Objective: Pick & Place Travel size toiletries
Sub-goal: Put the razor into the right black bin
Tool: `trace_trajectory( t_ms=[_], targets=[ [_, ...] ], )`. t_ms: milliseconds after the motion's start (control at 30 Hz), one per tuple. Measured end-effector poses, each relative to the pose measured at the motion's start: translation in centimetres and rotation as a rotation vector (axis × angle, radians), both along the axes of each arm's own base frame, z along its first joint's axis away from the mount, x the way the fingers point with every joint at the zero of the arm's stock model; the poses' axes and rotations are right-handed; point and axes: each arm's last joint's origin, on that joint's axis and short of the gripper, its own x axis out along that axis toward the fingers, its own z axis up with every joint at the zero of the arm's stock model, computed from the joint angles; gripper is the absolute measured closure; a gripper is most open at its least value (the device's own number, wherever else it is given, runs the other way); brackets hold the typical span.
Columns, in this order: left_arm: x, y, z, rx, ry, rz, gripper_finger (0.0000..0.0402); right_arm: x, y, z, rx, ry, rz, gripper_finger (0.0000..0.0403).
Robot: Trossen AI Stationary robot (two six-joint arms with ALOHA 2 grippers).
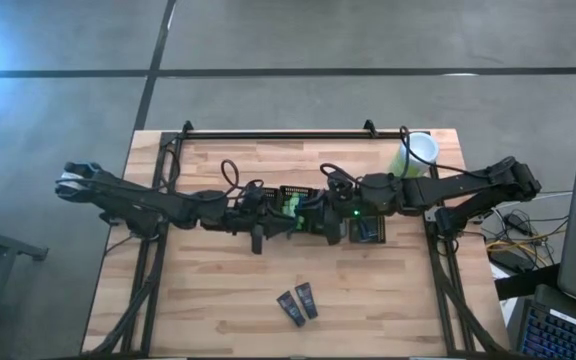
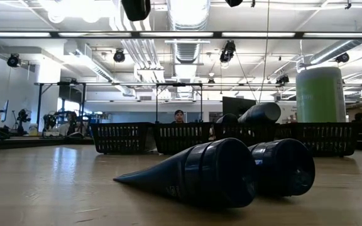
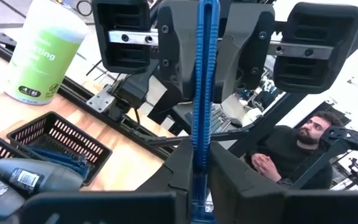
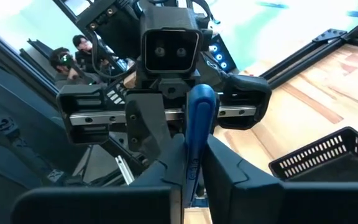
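Toiletries — dark tubes [image 3: 17, 177] — lie on wooden table.

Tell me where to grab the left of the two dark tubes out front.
Come straight down on the left tube and pinch its tapered tail, which points away from the other tube; their round cap ends lie close together, likely leaving little finger room. The left gripper and right gripper both hold the blue razor now.

Two dark navy tubes [image 2: 231, 172] lay touching on the wooden table [image 2: 43, 188]; black mesh baskets [image 2: 181, 138] stood behind, a green canister [image 2: 321, 94] at two o'clock.
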Motion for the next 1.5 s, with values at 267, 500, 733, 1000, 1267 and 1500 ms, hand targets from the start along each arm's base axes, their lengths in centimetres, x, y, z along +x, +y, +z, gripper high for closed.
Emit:
trace_trajectory(
  t_ms=[267,500,733,1000,1267,1500],
  targets=[
    [0.1,0.0,-0.3,-0.004,0.022,0.015,0.0301,-0.2,-0.1,-1.0,-0.014,0.089,-0.034,0.0377],
    [0.0,0.1,-0.6,0.007,0.06,0.067,0.0207,-1.4,-0.6,-2.6,0.038,0.307,-0.16,0.0378],
    [-0.6,0.3,-2.4,0.059,0.274,0.077,0.0131,-6.3,-2.8,-5.1,0.248,0.789,-0.463,0.0378],
    [-1.4,0.5,-4.4,0.105,0.486,0.095,0.0124,-8.2,-5.4,-9.2,0.342,1.023,-0.609,0.0372],
    [-1.9,0.2,-5.0,0.158,0.566,0.076,0.0124,-9.5,-6.7,-15.0,0.5,1.137,-0.642,0.0361],
    [-2.2,-0.8,-5.3,0.265,0.588,-0.123,0.0124,-9.5,-6.6,-15.5,0.517,1.126,-0.645,0.0283]
  ],
)
